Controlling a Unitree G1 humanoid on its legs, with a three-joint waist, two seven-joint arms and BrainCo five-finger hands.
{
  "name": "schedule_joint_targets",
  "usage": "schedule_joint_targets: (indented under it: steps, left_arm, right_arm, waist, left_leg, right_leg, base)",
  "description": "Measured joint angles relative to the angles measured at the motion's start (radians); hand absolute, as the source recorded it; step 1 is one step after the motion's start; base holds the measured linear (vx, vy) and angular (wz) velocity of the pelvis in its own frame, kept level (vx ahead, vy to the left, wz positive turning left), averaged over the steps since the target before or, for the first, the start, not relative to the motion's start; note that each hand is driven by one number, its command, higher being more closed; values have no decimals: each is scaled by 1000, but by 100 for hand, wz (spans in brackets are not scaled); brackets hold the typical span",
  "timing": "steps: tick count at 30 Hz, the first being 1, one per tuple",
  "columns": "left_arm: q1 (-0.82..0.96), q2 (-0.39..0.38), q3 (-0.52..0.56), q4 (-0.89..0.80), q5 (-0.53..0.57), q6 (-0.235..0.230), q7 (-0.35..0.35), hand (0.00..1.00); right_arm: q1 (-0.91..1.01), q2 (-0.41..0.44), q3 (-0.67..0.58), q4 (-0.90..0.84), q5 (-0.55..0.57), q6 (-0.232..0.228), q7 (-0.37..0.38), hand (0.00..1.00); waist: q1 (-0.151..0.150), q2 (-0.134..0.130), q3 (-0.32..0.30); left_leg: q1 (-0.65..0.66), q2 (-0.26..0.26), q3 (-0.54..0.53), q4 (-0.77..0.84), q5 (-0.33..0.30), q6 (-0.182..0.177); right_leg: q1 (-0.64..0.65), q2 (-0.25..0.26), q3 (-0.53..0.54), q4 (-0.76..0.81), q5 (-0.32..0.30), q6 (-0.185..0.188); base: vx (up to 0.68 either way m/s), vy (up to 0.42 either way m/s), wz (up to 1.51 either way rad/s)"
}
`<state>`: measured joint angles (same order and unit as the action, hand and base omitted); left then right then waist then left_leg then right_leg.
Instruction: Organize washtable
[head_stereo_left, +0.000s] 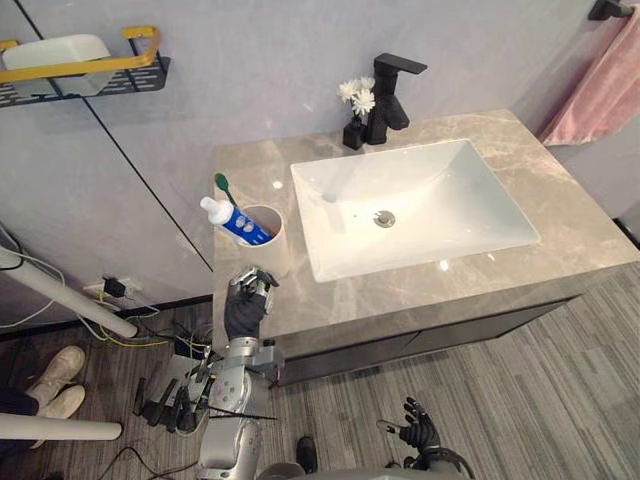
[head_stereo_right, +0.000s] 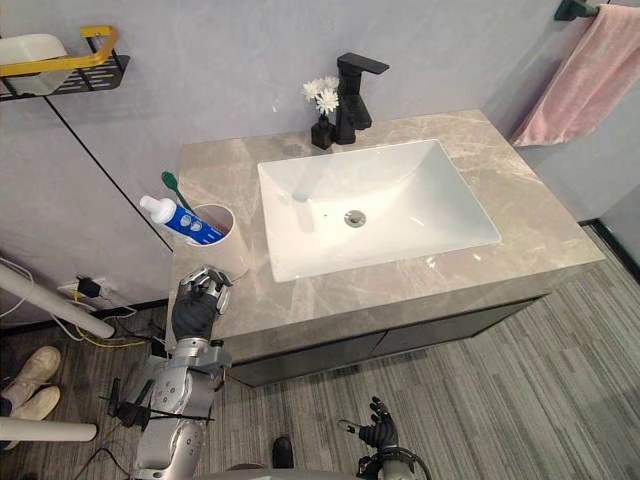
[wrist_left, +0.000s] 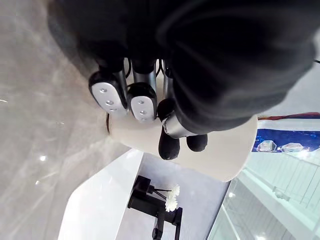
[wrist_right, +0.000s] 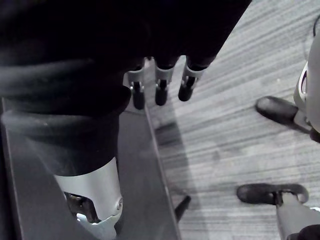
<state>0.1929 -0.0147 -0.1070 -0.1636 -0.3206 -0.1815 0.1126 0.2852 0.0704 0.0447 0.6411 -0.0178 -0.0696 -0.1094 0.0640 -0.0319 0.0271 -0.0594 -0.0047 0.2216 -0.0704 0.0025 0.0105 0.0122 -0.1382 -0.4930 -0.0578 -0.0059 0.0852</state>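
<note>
left hand (head_stereo_left: 245, 312) right at the cup (head_stereo_left: 272, 242) on the counter (head_stereo_left: 560, 230), centre left of frame; can't tell whether gripping. right hand (head_stereo_left: 418, 428) dangling slack, lower right. could tip off the near edge if nudged, top-heavy with toothpaste (head_stereo_left: 232, 222).

A white rectangular ceramic sink (head_stereo_left: 460, 205) is sunk into the grey-beige marble-look washtable top (head_stereo_left: 560, 230), nearer its right edge than its left. At the back edge, just behind the sink's middle, stands a matte black angular faucet (head_stereo_left: 388, 105). Touching its left side is a small black vase (head_stereo_left: 353, 135) of white flowers (head_stereo_left: 357, 94). On the grey wall (head_stereo_left: 250, 60), a pink towel (head_stereo_left: 600, 90) hangs past the back right corner. Up at the left, a black wire shelf with a yellow rail (head_stereo_left: 140, 62) carries a white dish (head_stereo_left: 55, 50). A person's pale shoes (head_stereo_left: 55, 385) rest on the grey striped floor (head_stereo_left: 520, 400).
</note>
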Motion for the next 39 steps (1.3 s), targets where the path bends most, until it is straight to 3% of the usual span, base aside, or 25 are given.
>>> schedule_joint_targets:
  steps: [14, 39]
  left_arm:
    - [-29, 0, 2, 16, 18, 2, 4, 100]
    - [-129, 1, 69, 78, 140, 19, 43, 100]
  right_arm:
    - [6, 0, -1, -13, 7, -2, 4, 0]
    - [22, -1, -16, -37, 7, -9, 25, 0]
  waist:
    - [-22, 0, 0]
    - [-26, 0, -1]
  left_leg:
    - [1, 2, 6, 0, -2, -2]
    - [-4, 9, 22, 1, -6, -8]
  right_leg:
    - [-1, 2, 6, 0, 0, 0]
    - [-18, 9, 31, -1, 0, -1]
  base:
    - [-2, 1, -1]
    - [-1, 0, -3]
